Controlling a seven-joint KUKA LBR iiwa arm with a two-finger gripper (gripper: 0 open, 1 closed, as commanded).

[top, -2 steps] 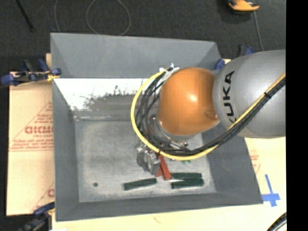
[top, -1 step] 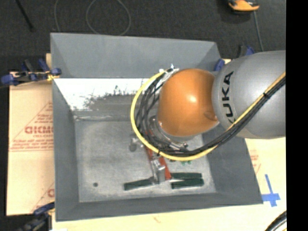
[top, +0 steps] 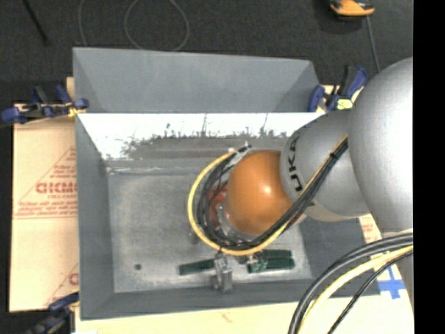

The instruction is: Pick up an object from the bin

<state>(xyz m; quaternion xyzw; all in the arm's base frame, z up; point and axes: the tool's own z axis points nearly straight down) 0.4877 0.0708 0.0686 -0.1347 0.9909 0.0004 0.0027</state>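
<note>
Arm (top: 334, 179) over dark green strips (top: 197, 268) (by near wall), grey bin (top: 146, 214)

Two dark green flat strips (top: 197, 267) (maybe one, behind the gripper (top: 222, 278)), one dark speck (top: 137, 267).

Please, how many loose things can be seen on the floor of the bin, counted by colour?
Green flat pieces: 2, the left green piece and the right green piece, either side of the end effector; whether they join beneath it I cannot tell.
Small dark speck: 1, left part of the bin floor.
Total: 3 seen; the arm covers part of the floor.
</note>
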